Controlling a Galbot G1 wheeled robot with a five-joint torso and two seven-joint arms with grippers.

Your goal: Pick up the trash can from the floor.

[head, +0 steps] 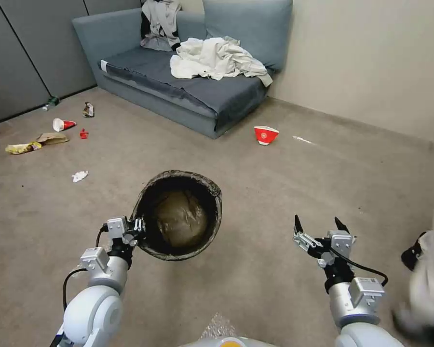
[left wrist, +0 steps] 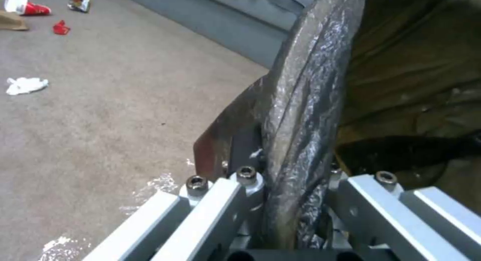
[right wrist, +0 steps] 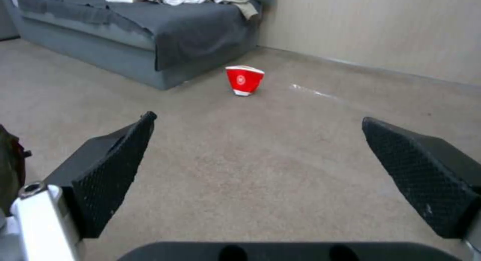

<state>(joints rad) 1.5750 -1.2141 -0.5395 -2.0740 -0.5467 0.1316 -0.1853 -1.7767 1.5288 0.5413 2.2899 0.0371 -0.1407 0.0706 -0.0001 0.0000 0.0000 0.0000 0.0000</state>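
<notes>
Item, nearest: we are clamping the left claw [head: 139,227] onto the near-left rim of the trash can [head: 178,217], one finger outside the wall and one inside, the wrinkled dark liner [left wrist: 306,103] pinched between them in the left wrist view. Item: the trash can is hanging tilted from that single grip, its mouth turned up toward the head camera, and by the look of it we are already carrying it clear of the floor [head: 255,270]; we judge the lift step in hand and nearly complete. Item: we are holding the right claw [head: 320,227] level with the can but well apart from it, fingers spread wide and gripping nothing. Next move, as we judge it: steadying the raised can, since a one-sided rim hold over loose liner may slip. Item, farther: a red-and-white paper bowl [head: 265,134] on the carpet. Item, farthest: a grey sofa [head: 178,91] bearing crumpled clothes [head: 217,58].
</notes>
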